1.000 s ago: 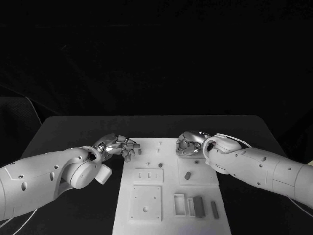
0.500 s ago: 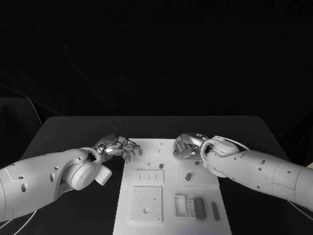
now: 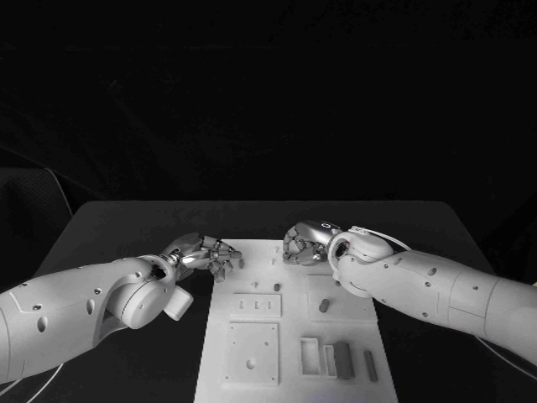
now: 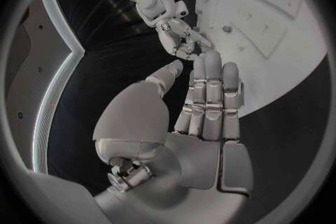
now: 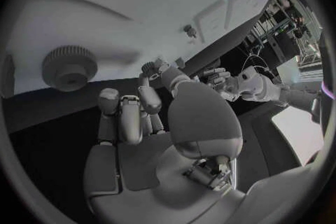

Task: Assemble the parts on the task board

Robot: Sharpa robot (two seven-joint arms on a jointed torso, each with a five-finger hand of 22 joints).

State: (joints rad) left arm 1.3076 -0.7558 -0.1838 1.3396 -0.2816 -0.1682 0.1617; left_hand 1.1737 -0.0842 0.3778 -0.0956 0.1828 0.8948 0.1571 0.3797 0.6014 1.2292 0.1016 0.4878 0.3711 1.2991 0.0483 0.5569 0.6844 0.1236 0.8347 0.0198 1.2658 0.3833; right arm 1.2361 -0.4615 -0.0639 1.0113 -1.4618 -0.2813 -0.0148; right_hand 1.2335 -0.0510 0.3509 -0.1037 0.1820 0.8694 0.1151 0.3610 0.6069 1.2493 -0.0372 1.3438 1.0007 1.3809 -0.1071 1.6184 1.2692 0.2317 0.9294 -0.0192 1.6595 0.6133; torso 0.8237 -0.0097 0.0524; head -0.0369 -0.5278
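Centrally in the head view, the right hand (image 3: 303, 244), a cluster of silver metal segments, sits over the far edge of the task board (image 3: 295, 369). Its own wrist view shows its fingers (image 5: 128, 115) curled inward with a small dark gear-like piece (image 5: 148, 68) at the tips; whether that piece is actually gripped cannot be told. Just left of it in the head view, the left hand (image 3: 207, 254) hovers at the board's upper left corner, its fingers straight and side by side with nothing in them, the thumb apart, as the left wrist view makes plain.

Both arms are smooth white shells, rounded at the joints. The board is a flat matte white plate, long and narrow, running from the middle of the frame down to its bottom edge, where it is cut off. Raised square panels and shallow rectangular slots mark its surface. Small grey parts rest on it: an oval peg (image 3: 323, 306) below the right hand and upright bars (image 3: 342, 359) beside the lower slots. A ribbed round gear (image 5: 69, 68) stands at the left of the right wrist view, its teeth blurred. Around the board, the tabletop (image 3: 117, 227) is dull black, its far edge fading into darkness.
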